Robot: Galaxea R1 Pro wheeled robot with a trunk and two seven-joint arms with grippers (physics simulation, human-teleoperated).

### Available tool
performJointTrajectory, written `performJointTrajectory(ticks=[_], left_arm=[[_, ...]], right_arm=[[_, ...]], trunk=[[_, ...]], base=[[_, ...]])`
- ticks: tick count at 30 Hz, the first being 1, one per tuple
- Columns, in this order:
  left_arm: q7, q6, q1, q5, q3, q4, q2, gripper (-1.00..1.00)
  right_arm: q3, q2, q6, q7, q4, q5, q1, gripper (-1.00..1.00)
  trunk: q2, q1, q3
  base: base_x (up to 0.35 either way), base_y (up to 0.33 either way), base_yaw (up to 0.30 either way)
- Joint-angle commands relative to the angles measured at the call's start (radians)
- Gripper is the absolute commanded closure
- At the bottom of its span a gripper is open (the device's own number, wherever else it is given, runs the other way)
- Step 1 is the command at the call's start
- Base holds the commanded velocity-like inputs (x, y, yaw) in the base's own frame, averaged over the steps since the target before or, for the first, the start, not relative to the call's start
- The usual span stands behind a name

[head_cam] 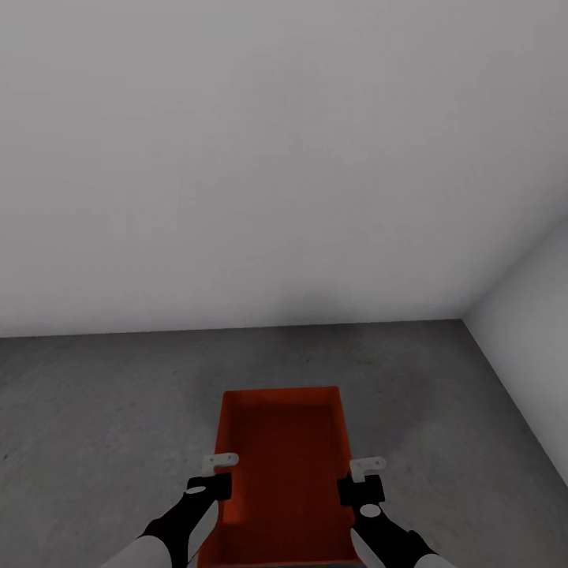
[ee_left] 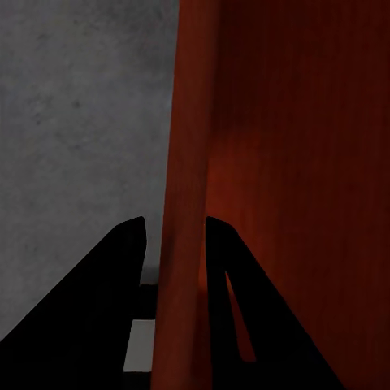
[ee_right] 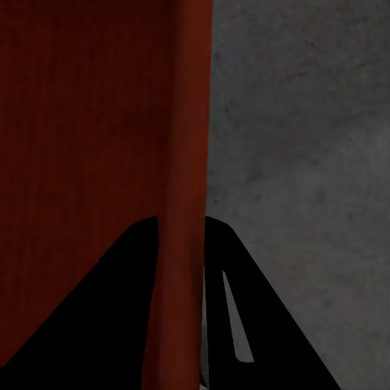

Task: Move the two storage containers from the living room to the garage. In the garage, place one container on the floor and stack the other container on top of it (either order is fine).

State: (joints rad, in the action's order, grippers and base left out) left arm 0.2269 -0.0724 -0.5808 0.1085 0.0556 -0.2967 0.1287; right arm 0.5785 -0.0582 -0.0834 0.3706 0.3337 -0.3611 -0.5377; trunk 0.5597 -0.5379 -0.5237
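One red-orange storage container [head_cam: 284, 450] is in front of me over the garage's dark grey concrete floor [head_cam: 95, 410]. My left gripper [head_cam: 213, 473] is shut on its left long wall and my right gripper [head_cam: 363, 477] on its right long wall. In the left wrist view the gripper [ee_left: 175, 223] straddles the orange wall [ee_left: 191, 162]. In the right wrist view the gripper [ee_right: 180, 219] pinches the other wall [ee_right: 187, 122]. I cannot tell whether the container's bottom touches the floor. The living room is out of view.
A plain white wall [head_cam: 276, 158] rises ahead and meets another white wall [head_cam: 536, 331] at the right in a corner. Speckled grey floor [ee_left: 73, 122] lies beside the container on the left and on the right [ee_right: 309, 122].
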Motion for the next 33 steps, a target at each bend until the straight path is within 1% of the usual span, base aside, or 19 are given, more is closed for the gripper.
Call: performJointTrajectory(ticks=[1, 33], left_arm=[[0.016, -0.007, -0.001, 0.016, -0.031, -0.005, -0.001, 1.0], [0.017, -0.007, 0.0, 0.017, -0.031, -0.005, -0.001, 1.0]], right_arm=[[-0.019, 0.024, -0.007, 0.013, -0.001, -0.012, -0.001, 1.0], [-0.019, 0.024, -0.007, 0.013, -0.001, -0.012, -0.001, 1.0]], trunk=[[0.008, -0.004, -0.004], [0.232, -0.127, -0.105]], base=[[0.0, 0.0, 0.0], [0.0, 0.0, 0.0]])
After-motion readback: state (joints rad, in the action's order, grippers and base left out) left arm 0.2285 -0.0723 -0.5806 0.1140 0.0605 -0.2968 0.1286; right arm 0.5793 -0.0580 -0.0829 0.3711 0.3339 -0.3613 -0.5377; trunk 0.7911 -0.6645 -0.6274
